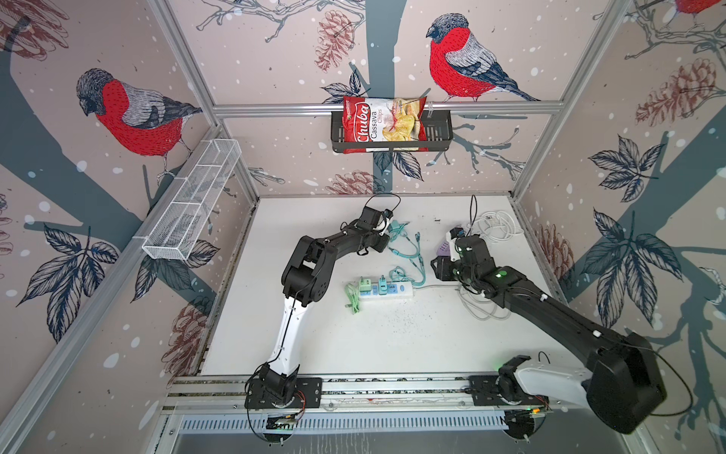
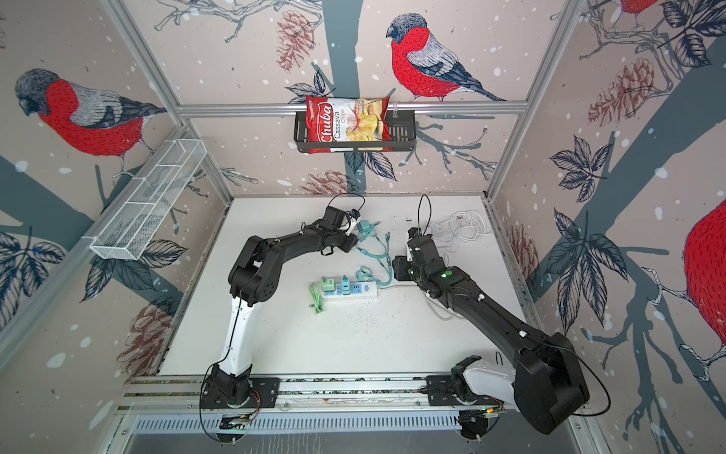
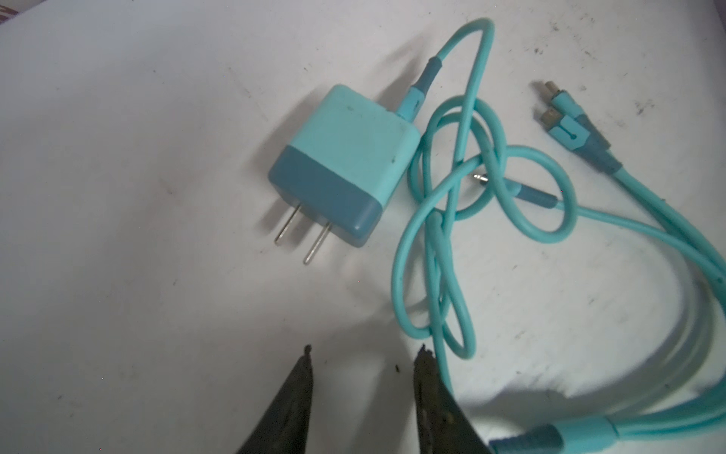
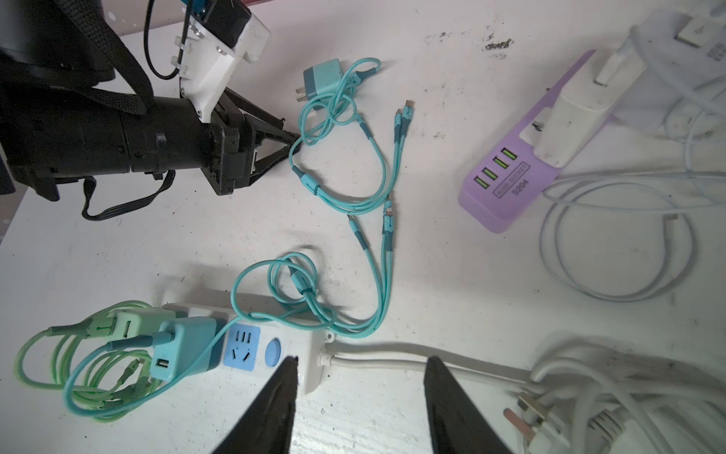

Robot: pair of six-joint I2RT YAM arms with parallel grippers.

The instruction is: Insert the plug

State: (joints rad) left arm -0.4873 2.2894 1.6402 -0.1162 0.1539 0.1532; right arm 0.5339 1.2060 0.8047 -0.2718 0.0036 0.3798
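Three bird-papered walls (image 1: pixel 275 59) (scuffed white tabletop (image 1: pixel 393 346))

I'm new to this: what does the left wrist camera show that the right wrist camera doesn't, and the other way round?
Only the left wrist view: the left gripper from behind, jaws apart and empty, and a silver connector tip inside the cable loops.
Only the right wrist view: the white power strip with a free blue socket, a green charger and a second teal charger plugged in, a purple USB strip, and the open right gripper.
Both: the loose teal charger lying flat, prongs bare, and its tangled teal cable.
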